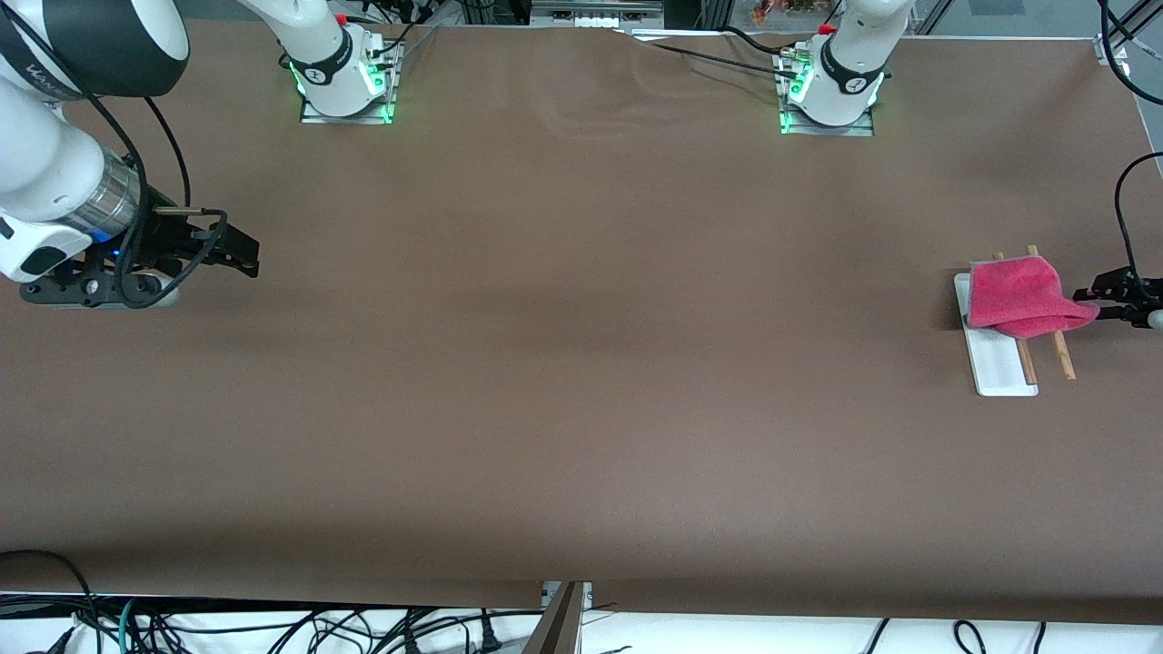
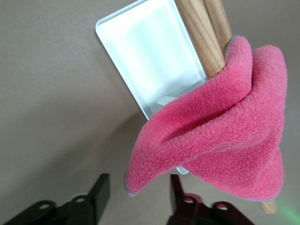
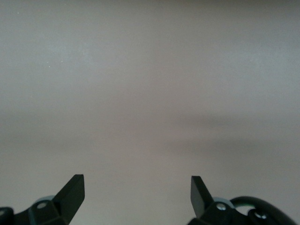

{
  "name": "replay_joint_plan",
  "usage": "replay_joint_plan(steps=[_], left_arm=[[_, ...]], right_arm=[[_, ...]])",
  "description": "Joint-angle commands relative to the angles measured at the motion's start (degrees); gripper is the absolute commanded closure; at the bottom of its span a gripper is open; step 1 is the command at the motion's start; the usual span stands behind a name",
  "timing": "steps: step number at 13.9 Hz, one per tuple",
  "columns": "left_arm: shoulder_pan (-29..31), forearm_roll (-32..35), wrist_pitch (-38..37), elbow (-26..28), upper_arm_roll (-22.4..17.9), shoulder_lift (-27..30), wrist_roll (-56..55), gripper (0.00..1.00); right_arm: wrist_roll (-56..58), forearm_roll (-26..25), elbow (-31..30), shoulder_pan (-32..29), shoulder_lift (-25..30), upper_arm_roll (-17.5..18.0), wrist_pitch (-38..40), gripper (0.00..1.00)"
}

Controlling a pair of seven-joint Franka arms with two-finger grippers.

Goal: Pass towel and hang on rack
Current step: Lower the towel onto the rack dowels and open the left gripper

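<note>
The pink-red towel (image 1: 1022,295) hangs folded over the two brown wooden rods (image 1: 1061,354) of the rack, whose white base (image 1: 999,368) lies at the left arm's end of the table. My left gripper (image 1: 1095,306) is beside the towel's hanging corner. In the left wrist view the towel (image 2: 225,131) drapes over the rods (image 2: 201,33) above the base (image 2: 150,61). The left gripper (image 2: 138,182) is open there, with the towel's corner between its fingers and touching neither. My right gripper (image 1: 247,254) is open and empty at the right arm's end; it also shows in the right wrist view (image 3: 138,183).
The brown table cover (image 1: 581,363) stretches between the two arms with nothing else on it. Cables hang along the edge nearest the front camera. The arm bases stand along the edge farthest from that camera.
</note>
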State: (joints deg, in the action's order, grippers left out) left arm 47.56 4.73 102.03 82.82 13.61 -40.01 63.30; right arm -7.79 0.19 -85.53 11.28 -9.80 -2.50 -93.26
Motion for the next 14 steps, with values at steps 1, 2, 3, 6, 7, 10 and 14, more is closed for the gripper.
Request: replay_joint_plan(steps=[1,2,3,6,7,10,14], left_arm=[[-0.27,1.69,-0.34,-3.44,0.37,-0.16,-0.02,0.00],[-0.36,1.77,-0.42,-4.58,0.46,0.02,-0.02,0.00],[-0.63,1.86,-0.51,-5.03,0.63,1.24,0.07,0.00],[-2.99,1.95,-1.91,-4.86,1.34,7.21,-0.11,0.00],[-4.92,1.95,-3.31,-4.86,1.34,8.97,-0.37,0.00],[-11.15,1.95,-9.63,-4.68,1.34,13.98,-10.08,0.00],[-20.64,1.95,-16.58,-4.33,1.51,17.94,-27.91,0.00]], right_arm=[[-0.56,0.08,0.28,-0.38,0.40,0.30,0.10,0.00],[-0.56,0.08,0.28,-0.38,0.40,0.30,0.10,0.00],[-0.56,0.08,0.28,-0.47,0.40,0.21,0.10,0.00],[-0.91,0.08,0.28,-0.47,0.40,0.21,-0.34,0.00],[-0.91,0.16,0.28,-0.47,0.40,0.21,-0.25,0.00],[-1.26,0.16,0.28,-0.47,0.40,0.21,-0.25,0.00],[-1.17,0.25,0.28,-0.47,0.40,0.21,-0.25,0.00]])
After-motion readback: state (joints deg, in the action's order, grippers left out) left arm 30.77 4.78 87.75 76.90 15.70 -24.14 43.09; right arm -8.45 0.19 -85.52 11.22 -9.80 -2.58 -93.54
